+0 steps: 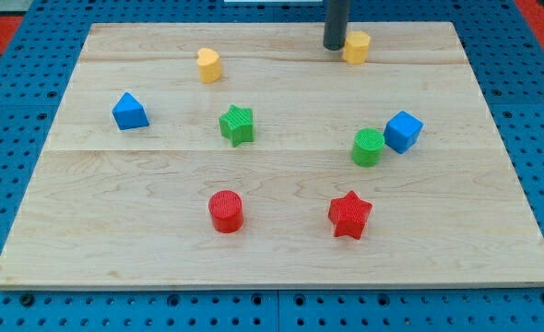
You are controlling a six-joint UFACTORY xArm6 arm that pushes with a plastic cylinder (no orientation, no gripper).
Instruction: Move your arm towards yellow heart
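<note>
The yellow heart (208, 65) lies near the view's top, left of centre, on the wooden board (272, 258). My tip (335, 47) is at the view's top, right of centre, just left of a yellow hexagon-like block (356, 46) and close to touching it. The yellow heart is well to the left of my tip and slightly lower in the view.
A blue triangle-like block (129, 112) lies at the left. A green star (237, 124) is in the middle. A green cylinder (368, 147) and blue cube (403, 131) sit together at the right. A red cylinder (226, 211) and red star (349, 214) lie near the bottom.
</note>
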